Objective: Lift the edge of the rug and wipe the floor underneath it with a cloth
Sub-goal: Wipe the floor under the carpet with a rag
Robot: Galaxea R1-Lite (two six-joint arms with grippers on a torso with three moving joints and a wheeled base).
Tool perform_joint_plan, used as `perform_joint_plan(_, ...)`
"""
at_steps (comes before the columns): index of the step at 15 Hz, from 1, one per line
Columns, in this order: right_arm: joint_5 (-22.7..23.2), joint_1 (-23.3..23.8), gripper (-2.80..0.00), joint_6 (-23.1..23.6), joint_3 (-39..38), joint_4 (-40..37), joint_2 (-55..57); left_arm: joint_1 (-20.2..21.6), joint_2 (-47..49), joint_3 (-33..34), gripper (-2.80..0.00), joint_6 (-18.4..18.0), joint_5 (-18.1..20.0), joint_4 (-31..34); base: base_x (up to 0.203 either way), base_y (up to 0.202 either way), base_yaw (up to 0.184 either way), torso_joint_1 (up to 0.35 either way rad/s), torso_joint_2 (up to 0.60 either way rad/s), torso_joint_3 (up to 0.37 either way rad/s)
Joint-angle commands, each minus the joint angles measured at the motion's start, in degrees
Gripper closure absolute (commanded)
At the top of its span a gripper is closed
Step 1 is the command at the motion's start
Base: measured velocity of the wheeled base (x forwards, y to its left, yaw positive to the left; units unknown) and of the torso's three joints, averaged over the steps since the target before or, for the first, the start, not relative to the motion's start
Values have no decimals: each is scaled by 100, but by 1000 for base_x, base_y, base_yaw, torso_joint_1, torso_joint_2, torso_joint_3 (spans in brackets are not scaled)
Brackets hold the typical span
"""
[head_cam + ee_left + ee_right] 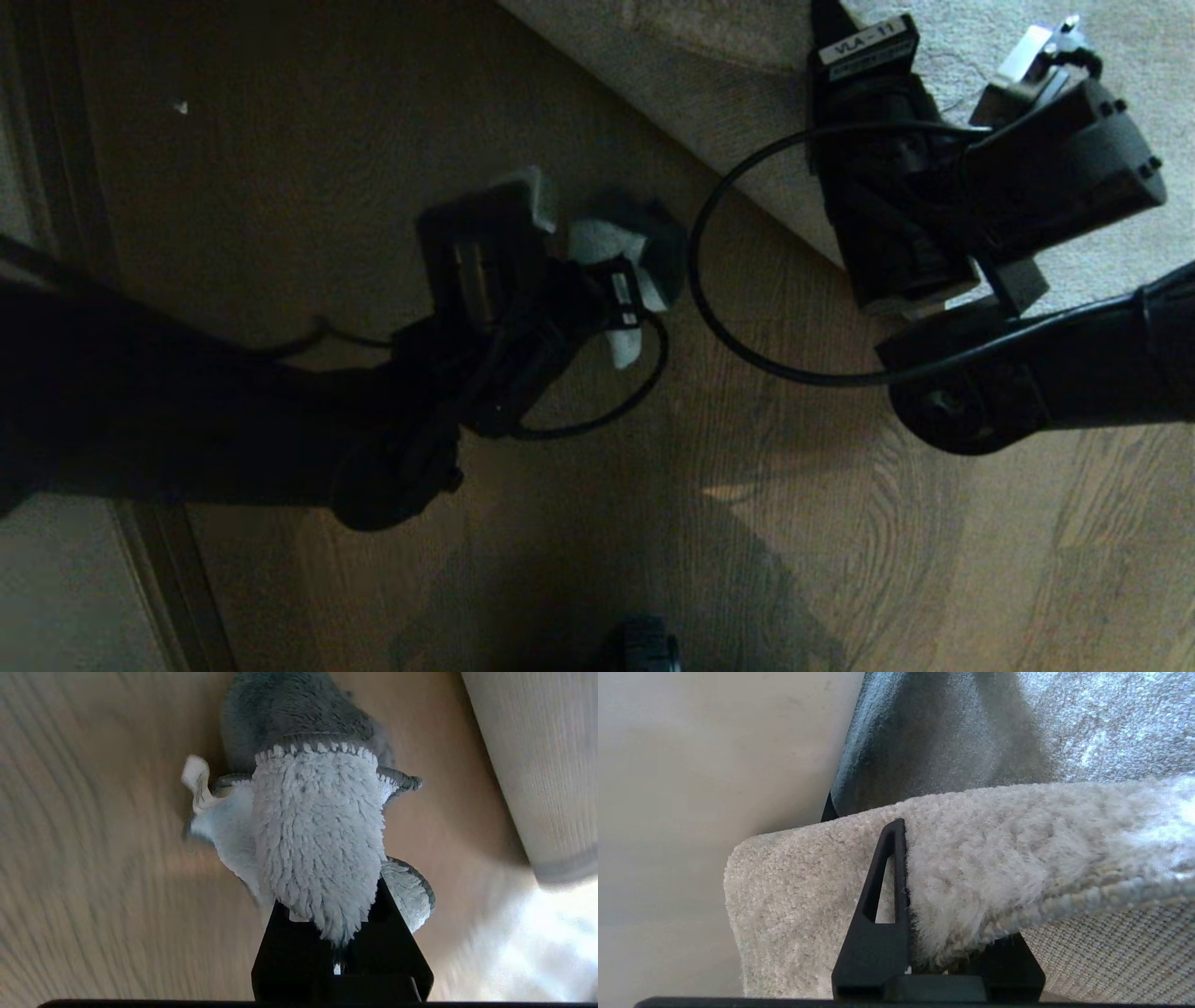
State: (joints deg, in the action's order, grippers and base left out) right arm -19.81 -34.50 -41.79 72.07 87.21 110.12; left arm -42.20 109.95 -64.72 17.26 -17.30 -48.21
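- Pincer on my left (338, 933) is clamped on the cloth (317, 849), its jaws pinched together over one bunched end so the fluffy body hangs forward of the fingertips, where it can meet the boards first.
- That cloth is over the floor (840, 523); I cannot tell whether it is pressing down or held above. It is over the bare-wood side, near the rug edge (747, 187) but not under it.
- My right pincer (943, 952) is clamped on the rug's border, one finger (878, 905) on the plush pile and the other hidden behind the woven backing. Gripping right at the border gives me a flap to hold up, so the wood beneath is open to the left arm.
- In the right wrist view the pile curls over the finger and the pale weave shows beneath, so I judge the edge is raised off the floor there.
- A white label (868, 42) on the right arm's housing reads "VLA - 11"; the line beneath it is too small to read.
- Another small label sits on my left pincer, illegible.
- Black cables loop loosely from both wrists, clear of the cloth.
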Motion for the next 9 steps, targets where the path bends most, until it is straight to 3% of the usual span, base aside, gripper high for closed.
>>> perform_joint_plan(1, -14, 5, 0, -22, 0, 274, 19, 212, 66, -204, 0, 7, -27, -34, 0, 0, 0, 0, 0, 0)
perform_joint_plan(9, 27, 5, 0, -27, -3, 274, 45, 1191, -677, -35, 0, 99, -267, -40, 0, 0, 0, 0, 0, 0)
